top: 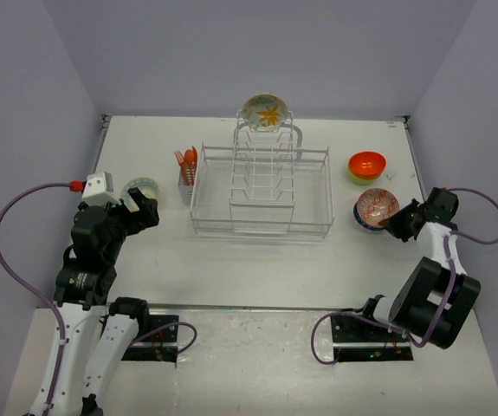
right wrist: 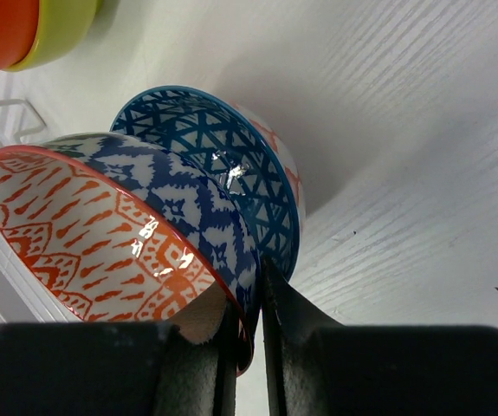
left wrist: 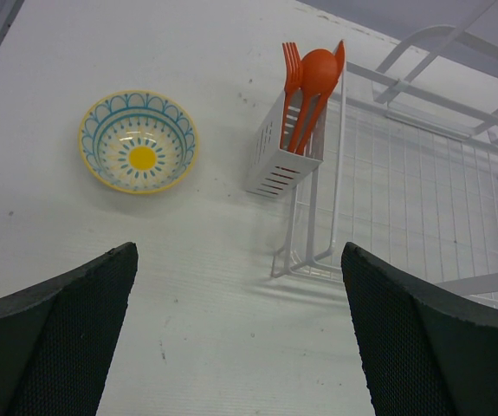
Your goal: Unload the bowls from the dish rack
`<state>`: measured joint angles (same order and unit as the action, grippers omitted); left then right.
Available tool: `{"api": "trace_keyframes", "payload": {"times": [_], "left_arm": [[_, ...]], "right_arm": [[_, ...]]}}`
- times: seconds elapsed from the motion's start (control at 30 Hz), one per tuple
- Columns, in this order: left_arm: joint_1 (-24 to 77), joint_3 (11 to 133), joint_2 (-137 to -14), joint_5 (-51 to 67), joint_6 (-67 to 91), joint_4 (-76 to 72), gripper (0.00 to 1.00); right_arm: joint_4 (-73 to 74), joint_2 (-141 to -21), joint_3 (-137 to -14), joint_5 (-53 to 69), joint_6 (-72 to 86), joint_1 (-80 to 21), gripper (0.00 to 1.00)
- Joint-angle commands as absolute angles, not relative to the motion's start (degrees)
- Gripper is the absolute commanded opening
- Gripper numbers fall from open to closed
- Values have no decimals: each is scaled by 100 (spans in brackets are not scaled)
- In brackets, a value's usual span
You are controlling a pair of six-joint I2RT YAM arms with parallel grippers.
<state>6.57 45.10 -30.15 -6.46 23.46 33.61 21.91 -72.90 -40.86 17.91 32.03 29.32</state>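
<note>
The white dish rack (top: 261, 195) stands mid-table. A cream bowl with an orange flower (top: 265, 111) stands upright in its tall far slots. My right gripper (top: 400, 224) is shut on the rim of the red-patterned bowl (top: 376, 208), right of the rack. In the right wrist view this bowl (right wrist: 110, 234) is tilted and rests in a blue-lattice bowl (right wrist: 240, 160). The orange bowl (top: 367, 162) sits nested in the lime-green bowl (top: 355, 177) behind them. My left gripper (top: 145, 211) is open and empty, just near of the pale teal bowl (top: 139, 188), which shows a yellow centre (left wrist: 139, 141).
The cutlery holder (left wrist: 285, 152) with orange utensils (left wrist: 313, 74) hangs on the rack's left side, right of the teal bowl. The rack's wire floor (left wrist: 422, 191) lies to the right of my left gripper. Grey walls close the table on three sides.
</note>
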Motion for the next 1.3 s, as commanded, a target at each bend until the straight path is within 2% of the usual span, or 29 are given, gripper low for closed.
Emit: {"api": "trace_keyframes", "payload": {"times": [0.0,0.47,0.6,0.83,0.9,0.97,1.27], "left_arm": [[712,4535,-2971,-747,2391,3208,100],[712,4526,-2927,-765,2399,3217,100],[712,4535,-2927,-765,2399,3217,100],[712,4535,-2909,-773,2399,3208,100],[712,4526,-2909,-774,2399,3208,100],[712,4526,-2909,-773,2399,3208,100],[712,4535,-2892,-782,2399,3208,100]], "right_arm": [[2048,-7312,-4219,2136,3155,2962,13],[2039,-7453,-4271,2136,3155,2953,18],[2048,-7480,-4289,2136,3155,2953,26],[2083,-7217,-4289,1926,3138,2962,32],[2109,-7120,-4315,1732,3129,2962,41],[2188,-7040,-4377,1566,3129,2945,45],[2259,-6874,-4351,1196,3085,2944,48]]}}
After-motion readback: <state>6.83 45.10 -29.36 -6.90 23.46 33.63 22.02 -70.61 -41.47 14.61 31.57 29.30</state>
